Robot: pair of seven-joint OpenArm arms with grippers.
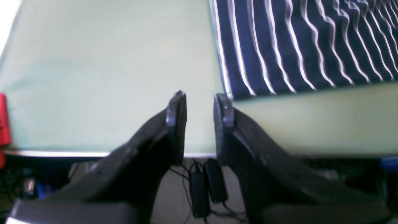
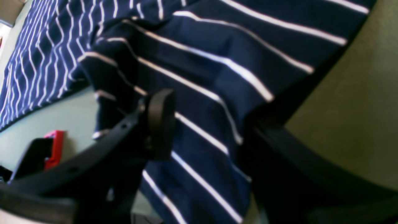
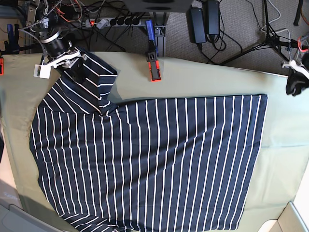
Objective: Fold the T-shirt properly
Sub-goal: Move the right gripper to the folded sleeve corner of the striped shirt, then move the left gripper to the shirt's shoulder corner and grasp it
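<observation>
At the far left of the base view the right gripper [image 3: 72,65] hangs over the back corner of the table, and it is open over the T-shirt's sleeve, not yet gripping it. Its wrist camera shows the jaws standing fairly wide with a thick fold of navy striped cloth [image 2: 202,102] beneath them. The sleeve is doubled back over the shoulder area.

The rest of the shirt lies flat on the pale green tablecloth [image 3: 203,79], spread across most of the table, its white stripes running front to back and its straight hem toward the right. An orange clamp [image 3: 154,67] grips the back edge of the cloth just above the shirt, with power bricks [image 3: 203,19] and cables on the floor behind.

At the far right the left gripper [image 3: 294,84] sits off the shirt, near the table edge. From its own camera the fingers [image 1: 177,112] are parted a little with nothing between them, just beside the hem corner [image 1: 230,93].
</observation>
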